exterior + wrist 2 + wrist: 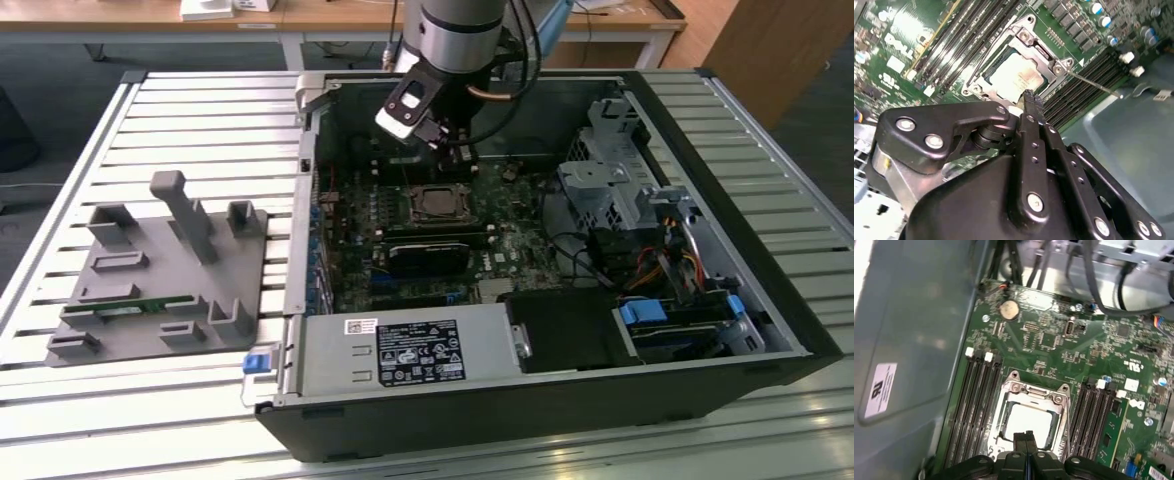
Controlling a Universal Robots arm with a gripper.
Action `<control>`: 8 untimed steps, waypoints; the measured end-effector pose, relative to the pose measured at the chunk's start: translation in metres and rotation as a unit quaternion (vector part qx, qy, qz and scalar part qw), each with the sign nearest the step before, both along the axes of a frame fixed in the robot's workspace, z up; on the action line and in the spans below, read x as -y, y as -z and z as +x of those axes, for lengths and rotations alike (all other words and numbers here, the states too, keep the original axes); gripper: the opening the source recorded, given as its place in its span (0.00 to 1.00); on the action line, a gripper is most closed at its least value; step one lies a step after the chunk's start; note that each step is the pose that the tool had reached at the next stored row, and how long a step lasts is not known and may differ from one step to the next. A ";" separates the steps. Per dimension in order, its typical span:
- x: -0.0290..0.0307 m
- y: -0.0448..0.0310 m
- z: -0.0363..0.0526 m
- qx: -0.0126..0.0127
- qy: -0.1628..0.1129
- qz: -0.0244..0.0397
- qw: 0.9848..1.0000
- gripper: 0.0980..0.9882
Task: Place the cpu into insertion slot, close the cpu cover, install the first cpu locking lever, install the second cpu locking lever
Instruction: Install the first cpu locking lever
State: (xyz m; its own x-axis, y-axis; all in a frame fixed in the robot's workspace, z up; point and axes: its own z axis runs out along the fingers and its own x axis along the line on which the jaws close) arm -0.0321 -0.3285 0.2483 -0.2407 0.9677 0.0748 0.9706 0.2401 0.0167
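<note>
The cpu [1030,423] lies flat in the insertion slot [438,204] on the green board, its dull metal top [1020,76] showing through the frame. The cpu cover [1024,389] lies down around it as a silver frame [1041,50]. A thin metal locking lever [1093,83] sticks out sideways from one corner of the socket. My gripper [458,165] hangs just above the socket's far edge. Its black fingers are pressed together with nothing between them, in both wrist views [1029,96] [1027,436].
Rows of black memory slots [976,405] flank the socket on both sides. A larger black card [430,250] sits nearer the exterior view's front, with drive cages and cables [627,190] at the exterior view's right. A grey fixture [160,270] stands on the slatted table outside the case.
</note>
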 end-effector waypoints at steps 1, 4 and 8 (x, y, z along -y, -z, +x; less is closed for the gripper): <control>0.0000 0.0000 0.0000 0.000 -0.008 0.000 1.000 0.01; 0.0000 0.0000 0.0000 0.000 -0.030 0.000 1.000 0.01; 0.0000 0.0000 0.0000 0.000 -0.061 0.000 0.998 0.01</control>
